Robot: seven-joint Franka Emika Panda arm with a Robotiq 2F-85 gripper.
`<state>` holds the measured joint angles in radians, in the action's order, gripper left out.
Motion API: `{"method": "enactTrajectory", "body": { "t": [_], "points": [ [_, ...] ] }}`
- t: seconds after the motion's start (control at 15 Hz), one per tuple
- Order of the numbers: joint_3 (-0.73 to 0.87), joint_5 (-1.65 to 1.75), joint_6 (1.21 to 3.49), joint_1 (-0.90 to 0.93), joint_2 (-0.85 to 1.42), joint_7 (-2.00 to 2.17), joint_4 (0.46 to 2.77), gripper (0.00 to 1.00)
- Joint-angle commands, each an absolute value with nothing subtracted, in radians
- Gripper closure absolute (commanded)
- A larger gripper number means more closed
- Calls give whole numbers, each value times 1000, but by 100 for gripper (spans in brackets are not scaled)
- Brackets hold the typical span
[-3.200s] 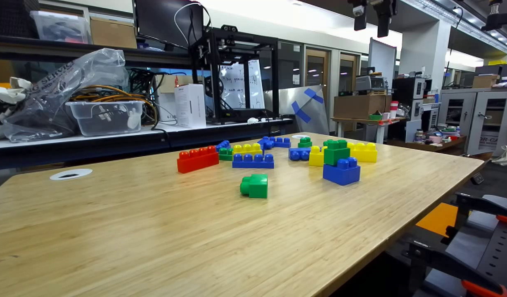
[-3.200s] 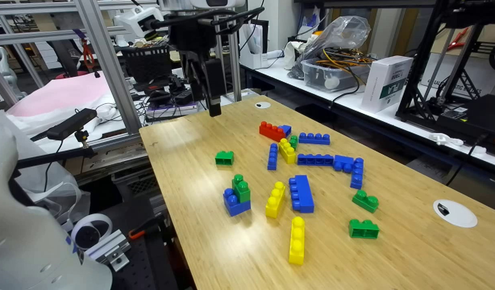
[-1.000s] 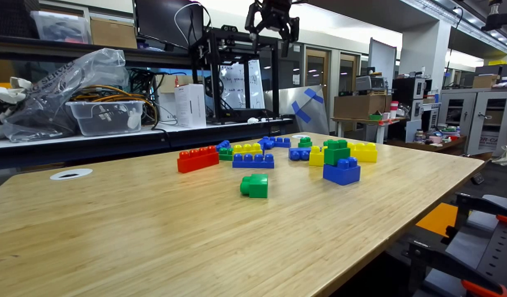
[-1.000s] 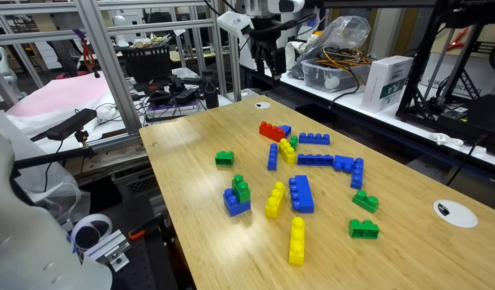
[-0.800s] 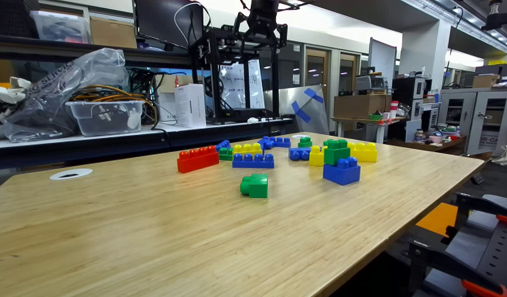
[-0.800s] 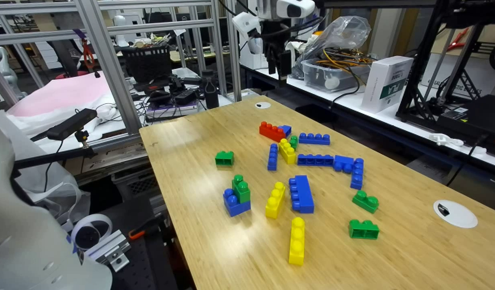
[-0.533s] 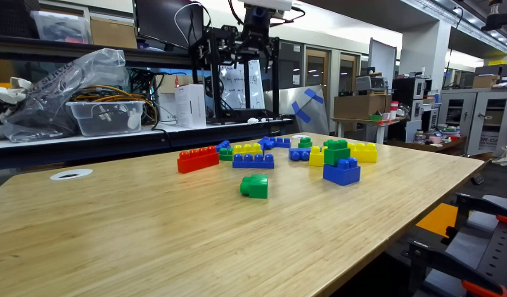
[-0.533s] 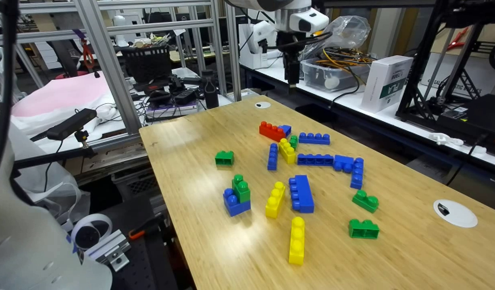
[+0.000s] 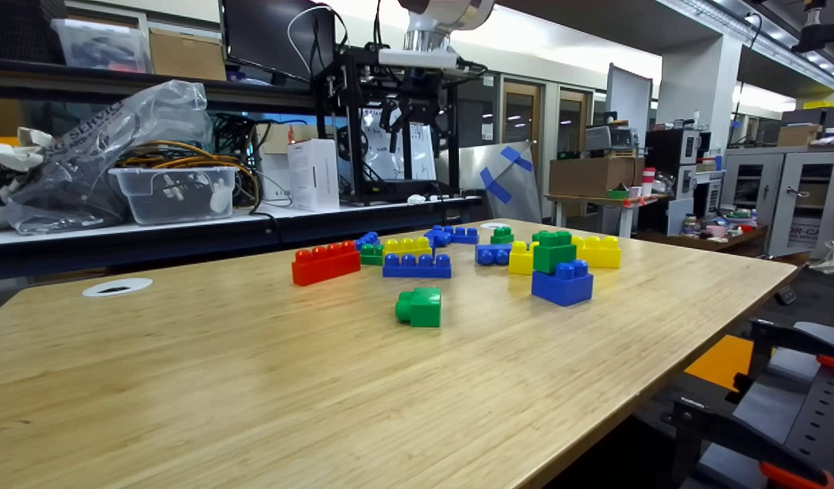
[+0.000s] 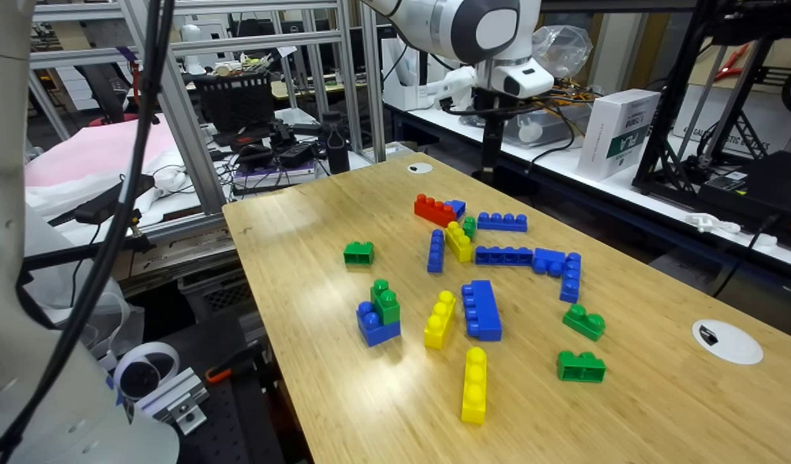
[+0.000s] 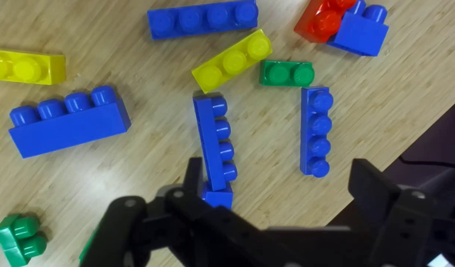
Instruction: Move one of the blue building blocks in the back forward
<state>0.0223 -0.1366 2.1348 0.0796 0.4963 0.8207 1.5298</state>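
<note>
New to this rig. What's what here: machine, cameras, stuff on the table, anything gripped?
The machine is a white jointed robot arm with a black two-fingered gripper. Two pictures are taken from different places outside the robot; the third, from the wrist, looks down past the gripper. On the pale wooden table lie studded plastic toy bricks: a long red brick, yellow bricks, green bricks, long blue bricks and, beside the red one, a small two-stud blue brick. A small green brick sits on a chunky blue brick. The gripper is open and holds nothing.
</note>
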Motion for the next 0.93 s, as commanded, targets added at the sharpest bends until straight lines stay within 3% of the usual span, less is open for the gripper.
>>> {"method": "enactTrajectory", "body": {
  "t": [0.0, 0.87],
  "points": [
    [33, -160, 2086, 74, 565, 866, 1455, 0],
    [47, -132, 2046, 52, 718, 775, 1360, 0]
  ]
}}
